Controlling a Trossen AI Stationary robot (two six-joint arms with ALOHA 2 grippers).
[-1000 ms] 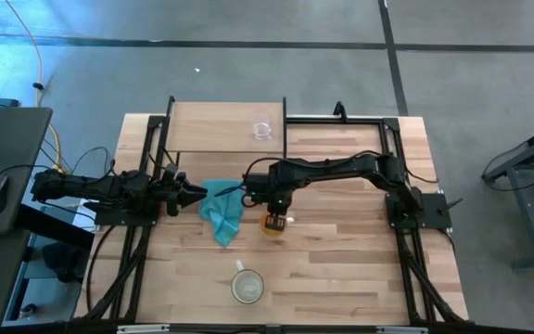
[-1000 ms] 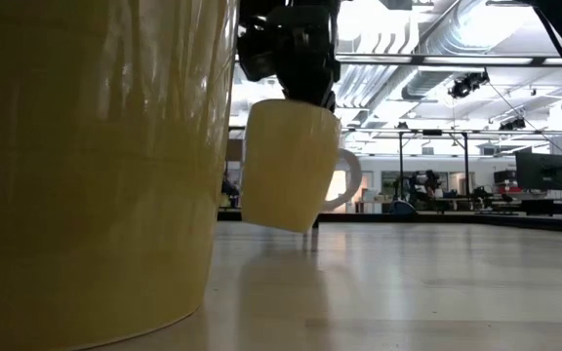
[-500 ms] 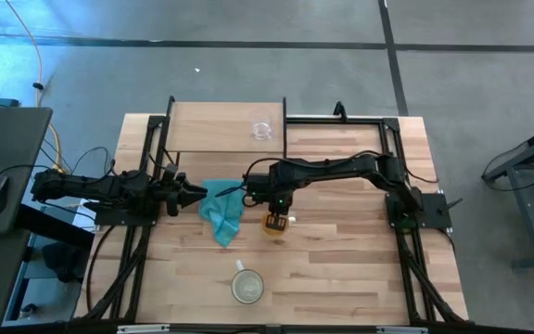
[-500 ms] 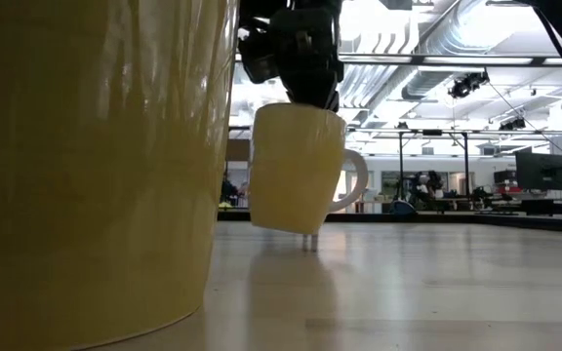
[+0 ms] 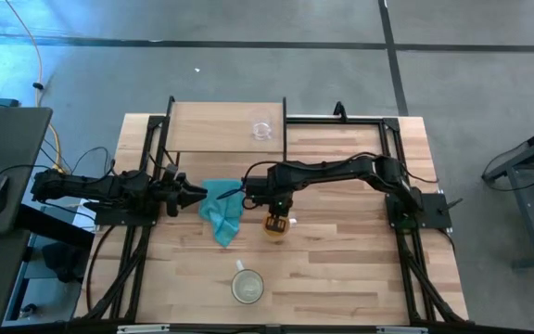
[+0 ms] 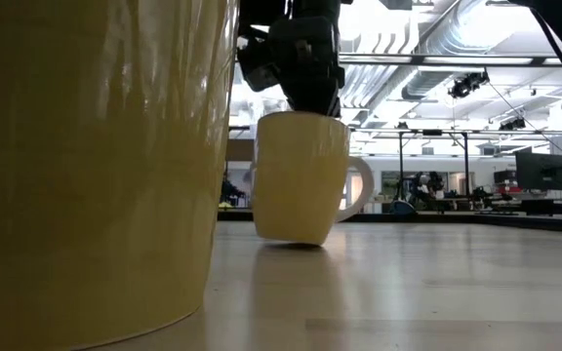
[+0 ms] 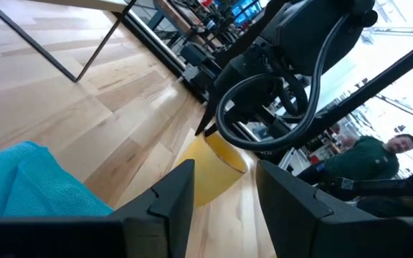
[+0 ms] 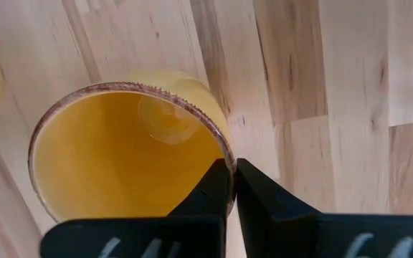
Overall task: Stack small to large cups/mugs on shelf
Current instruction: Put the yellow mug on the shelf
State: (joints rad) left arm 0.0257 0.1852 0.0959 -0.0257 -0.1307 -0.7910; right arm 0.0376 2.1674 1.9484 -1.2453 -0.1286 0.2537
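Observation:
The orange mug stands on the plank tabletop near the table's middle, with its handle toward the right edge. My right gripper is above it, shut on its rim. The cream-white mug stands on its base near the near edge and fills the left of the low view. The clear glass cup stands at the right end of the far shelf. My left gripper is open and waits level at the left, beside the teal cloth. My right gripper pinches the orange mug's rim wall, one finger inside the mug and one outside. The fingers come from above, pointing down. The mug stands nearly upright below them, with its base on the tabletop.
The teal cloth lies crumpled just left of the orange mug. Black frame rails run along the shelf and both table sides. Bare planks lie between the orange mug and the cream-white mug. A person shows in the room beyond the table.
My right gripper has gone down with the orange mug. The mug hung tilted and clear of the table a second ago; its base now meets the tabletop and it stands closer to upright. The gripper has stayed shut on the rim.

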